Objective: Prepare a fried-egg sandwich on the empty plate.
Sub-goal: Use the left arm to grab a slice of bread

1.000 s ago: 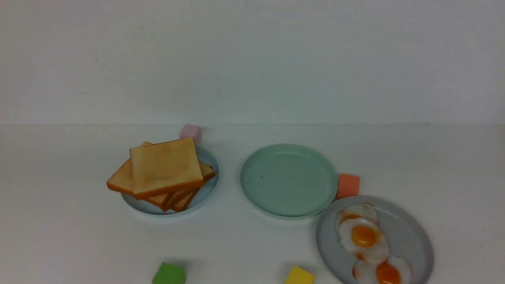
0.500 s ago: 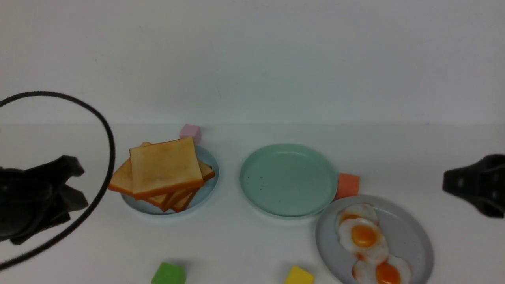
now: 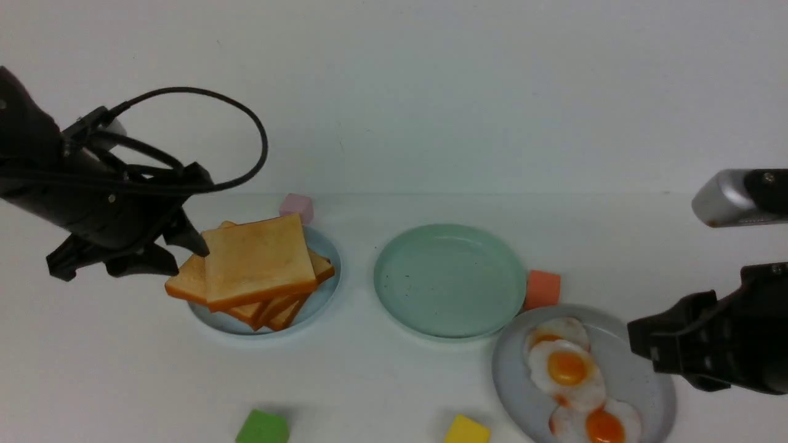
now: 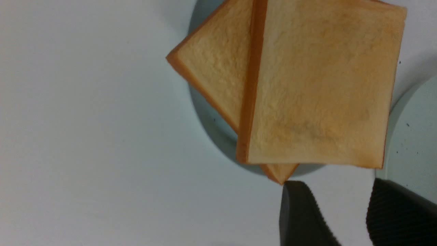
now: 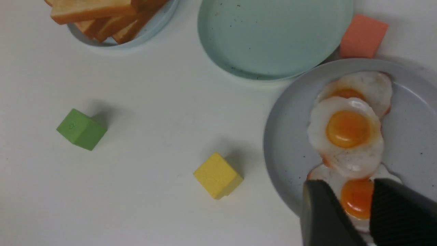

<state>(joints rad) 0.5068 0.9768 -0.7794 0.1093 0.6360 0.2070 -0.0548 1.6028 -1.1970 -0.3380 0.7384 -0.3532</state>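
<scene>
1. The empty plate – the mint-green plate (image 3: 449,280) – sits mid-worktop and holds nothing. Take it as the dial's centre, twelve pointing away from the robot.
2. At nine o'clock, a skewed pile of toast slices (image 3: 255,264) lies on a pale blue plate (image 3: 320,301). A pink block (image 3: 298,208) stands behind that pile, at about ten o'clock.
3. An orange block (image 3: 542,289) stands right against the mint rim at three o'clock.
4. At about four o'clock lies a grey speckled plate (image 3: 511,369), its rim meeting the mint one or nearly so. It carries three overlapping fried eggs (image 3: 567,367).
5. A yellow block (image 3: 468,431) sits at six o'clock and a green block (image 3: 263,427) at about seven, both near the robot's edge of the worktop.
6. The left arm comes in from nine o'clock, raised and slanting down, with a cable looped above it. The left claw (image 4: 338,194) is spread and holds nothing. Its fingers are just beside the pile's outer corner; whether they touch is unclear.
7. The right arm reaches in from three o'clock, high over the grey plate's outer side. The right claw (image 5: 351,191) is spread and empty – the nearest egg's yolk shows through the gap.
</scene>
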